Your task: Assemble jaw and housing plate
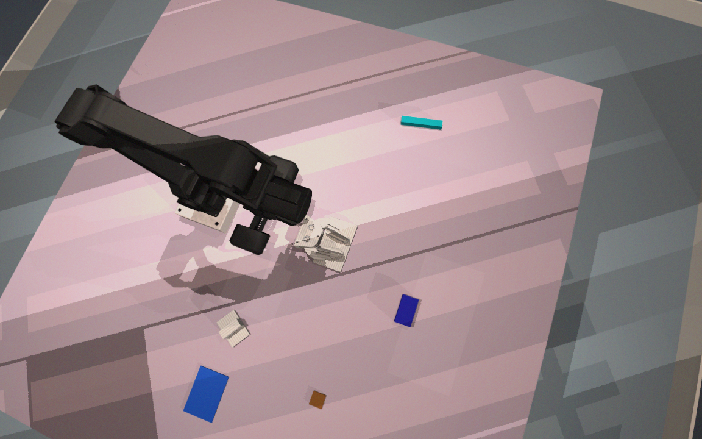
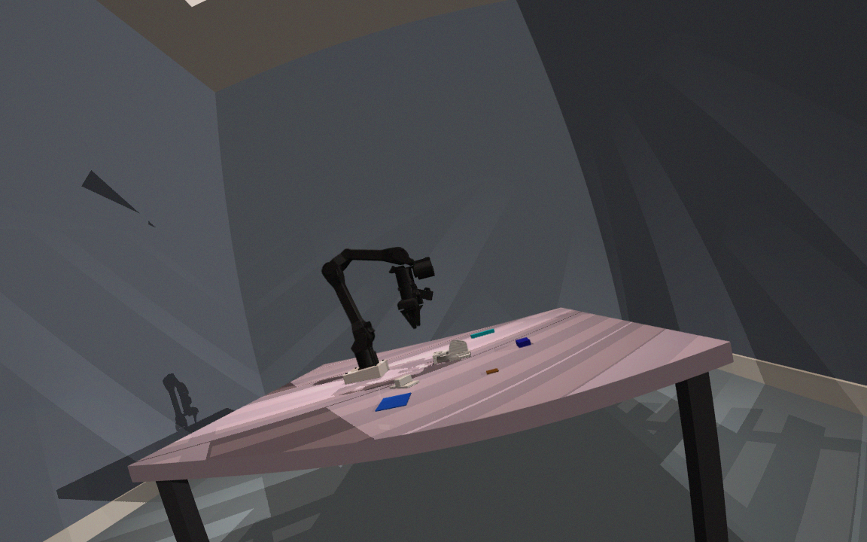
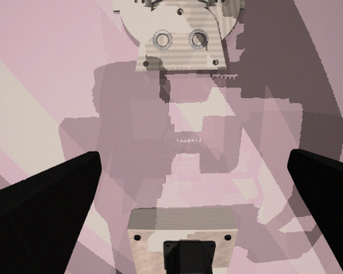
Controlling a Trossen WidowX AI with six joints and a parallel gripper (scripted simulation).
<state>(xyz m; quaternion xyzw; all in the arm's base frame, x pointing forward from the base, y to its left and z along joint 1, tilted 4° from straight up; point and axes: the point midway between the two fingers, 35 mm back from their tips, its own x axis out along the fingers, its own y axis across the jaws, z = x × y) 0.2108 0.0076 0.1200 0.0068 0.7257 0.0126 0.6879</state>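
The pale housing plate [image 3: 181,54] [image 1: 301,235] lies over the near end of the gripper assembly, with a round stub showing in each of its two ringed holes. It looks flat, but the wrist view does not show whether it is fully down. The two jaws, one [image 1: 338,235] beside the other [image 1: 325,255], extend from under the plate over the pale base [image 1: 351,230]; the wrist view cuts them off. The pins and gear teeth are hidden. My gripper [image 3: 197,160] [image 2: 415,326] is open and empty, raised above the table and back from the plate.
A small pale stand [image 1: 232,328] [image 2: 404,381], a blue sheet [image 1: 205,394] [image 2: 393,402], an orange block [image 1: 317,399] [image 2: 491,371], a dark blue block [image 1: 407,310] [image 2: 523,342] and a teal bar [image 1: 421,122] [image 2: 482,333] lie on the pink table. The robot's base [image 3: 183,219] stands behind the gripper.
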